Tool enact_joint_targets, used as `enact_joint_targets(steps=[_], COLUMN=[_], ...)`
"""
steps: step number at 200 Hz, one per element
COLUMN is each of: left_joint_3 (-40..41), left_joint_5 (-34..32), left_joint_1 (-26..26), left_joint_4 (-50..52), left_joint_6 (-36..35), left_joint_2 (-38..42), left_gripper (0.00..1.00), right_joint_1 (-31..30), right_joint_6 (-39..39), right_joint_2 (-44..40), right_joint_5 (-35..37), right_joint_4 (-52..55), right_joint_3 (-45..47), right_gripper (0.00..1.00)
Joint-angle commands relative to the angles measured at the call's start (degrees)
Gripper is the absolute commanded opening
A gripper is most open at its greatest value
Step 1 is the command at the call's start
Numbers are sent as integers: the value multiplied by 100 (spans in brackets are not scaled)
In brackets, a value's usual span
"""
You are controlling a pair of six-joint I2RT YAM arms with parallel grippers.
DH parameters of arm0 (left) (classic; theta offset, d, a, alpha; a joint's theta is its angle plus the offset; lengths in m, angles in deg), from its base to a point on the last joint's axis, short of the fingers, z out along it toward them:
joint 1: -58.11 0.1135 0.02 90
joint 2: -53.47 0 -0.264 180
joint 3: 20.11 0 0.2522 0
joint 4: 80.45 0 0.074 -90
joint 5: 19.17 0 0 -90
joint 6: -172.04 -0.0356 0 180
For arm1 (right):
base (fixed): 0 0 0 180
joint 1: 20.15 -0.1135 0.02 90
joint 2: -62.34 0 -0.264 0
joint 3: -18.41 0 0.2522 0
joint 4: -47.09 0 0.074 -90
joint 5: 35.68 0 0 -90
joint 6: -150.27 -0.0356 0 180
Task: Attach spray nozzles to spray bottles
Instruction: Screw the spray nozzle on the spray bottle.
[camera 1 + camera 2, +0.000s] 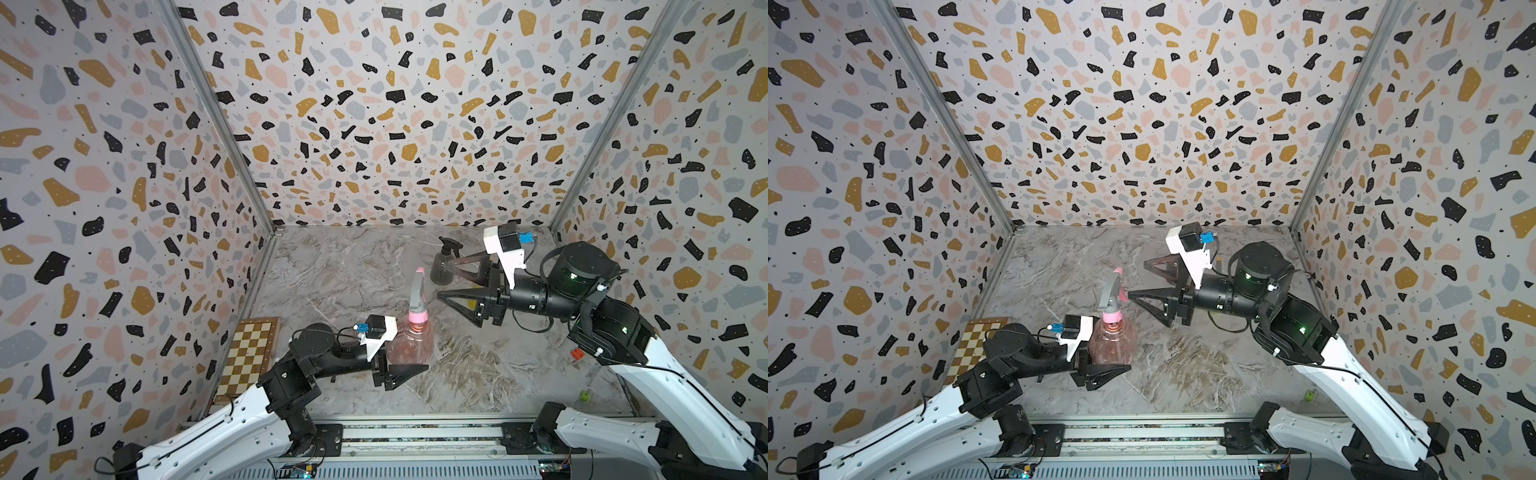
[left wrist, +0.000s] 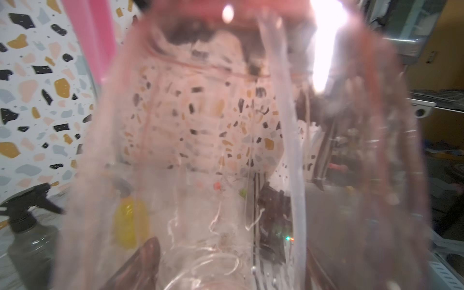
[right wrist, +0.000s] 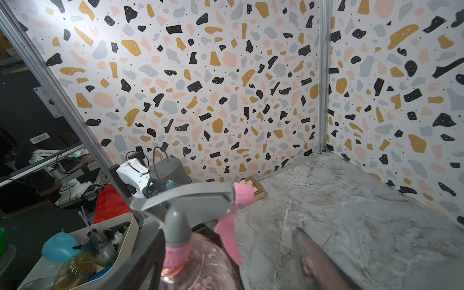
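Note:
A pink spray bottle (image 1: 409, 347) (image 1: 1113, 343) is held up above the table, upright, with the pink-and-grey spray nozzle (image 1: 417, 295) (image 1: 1111, 293) (image 3: 190, 198) seated on its neck. My left gripper (image 1: 415, 355) (image 1: 1119, 358) is shut on the bottle's body, which fills the left wrist view (image 2: 226, 150). My right gripper (image 1: 446, 281) (image 1: 1138, 281) (image 3: 233, 276) stands open just right of the nozzle, holding nothing. Behind its far finger the smoky dark-grey spray bottle (image 1: 440, 268) (image 2: 27, 233) wears a black nozzle (image 1: 449, 245). A yellow spray bottle (image 2: 130, 221) shows blurred through the pink one.
A wooden checkerboard (image 1: 251, 353) lies by the left wall. A small orange-red piece (image 1: 577, 353) and a small green piece (image 1: 585, 395) sit near the right arm's base. Outside the left wall stands a white bin (image 3: 123, 233) of bottles. Patterned walls close in three sides.

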Motion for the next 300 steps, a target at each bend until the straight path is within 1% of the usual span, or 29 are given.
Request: enact_joint_targets(steps=[1, 5, 9, 21, 38, 56, 77, 117, 136, 155, 178, 212, 234, 277, 300], left_joint_3=[62, 60, 51, 16, 21, 32, -19, -71, -107, -112, -151, -178, -173, -223, -264], left_joint_5=[889, 1002, 1093, 1414, 1691, 1776, 1924, 1930, 1755, 1296, 884, 539, 343, 208, -29], left_joint_1=[25, 28, 28, 28, 27, 28, 28, 27, 27, 27, 27, 23, 28, 28, 23], left_joint_4=[-644, -661, -694, -771, -948, -980, -955, -871, -770, -589, -422, -290, -261, -162, -65], left_joint_6=[146, 154, 177, 243, 349, 372, 371, 325, 281, 215, 171, 153, 150, 115, 61], left_joint_2=[25, 2, -30, -104, -167, -175, -254, -343, -373, -349, -335, -299, -252, -205, -211], left_gripper=[0, 0, 0, 0, 0, 0, 0, 0, 0, 0, 0, 0, 0, 0, 0], right_joint_1=[101, 103, 103, 144, 208, 227, 218, 113, -93, -309, -344, -424, -529, -792, -1123], right_joint_6=[10, 28, 23, 39, -2, -68, -57, -23, 129, 327, 365, 489, 598, 721, 806], right_joint_2=[-169, -172, -152, -137, -162, -183, -12, 103, 187, 223, 188, 235, 279, 388, 514], right_joint_5=[-1295, -1388, -1440, -1591, -1694, -1970, -2324, -2522, -2491, -2244, -2040, -1574, -1214, -529, 12], right_joint_4=[-557, -571, -562, -604, -690, -875, -770, -717, -526, -246, -86, 252, 513, 827, 1083], right_joint_3=[76, 78, 79, 119, 190, 259, 168, 133, 3, -168, -254, -405, -520, -650, -785], right_gripper=[83, 83, 90, 92, 93, 93, 92, 89, 82, 72, 62, 49, 43, 34, 29])
